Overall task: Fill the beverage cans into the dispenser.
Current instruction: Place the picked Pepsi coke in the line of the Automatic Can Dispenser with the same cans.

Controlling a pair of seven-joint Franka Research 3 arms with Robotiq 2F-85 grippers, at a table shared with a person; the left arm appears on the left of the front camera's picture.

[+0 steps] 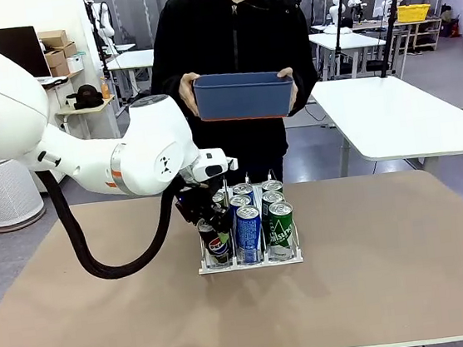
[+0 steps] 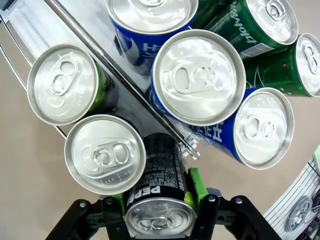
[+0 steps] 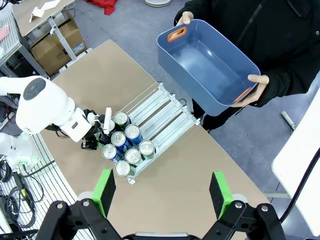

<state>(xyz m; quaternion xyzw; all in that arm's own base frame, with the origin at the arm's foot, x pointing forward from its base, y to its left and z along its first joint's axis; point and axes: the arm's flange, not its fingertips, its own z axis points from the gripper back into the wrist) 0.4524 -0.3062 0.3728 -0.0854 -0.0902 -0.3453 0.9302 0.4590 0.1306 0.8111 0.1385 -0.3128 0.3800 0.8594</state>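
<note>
Left pincer (image 2: 160, 210) gripping black can (image 2: 159, 172) — "PEPSI" lettering, in dispenser (image 1: 250, 262)

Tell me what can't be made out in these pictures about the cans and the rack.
- Front view: the rear cans sit behind the front cans and arm.
- Left wrist view: the black can hides its own base, so contact with the dispenser is unclear.

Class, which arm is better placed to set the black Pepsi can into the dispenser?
Left: its tool is shut on the black Pepsi can at the dispenser. The right tool hangs open, high above.
</note>
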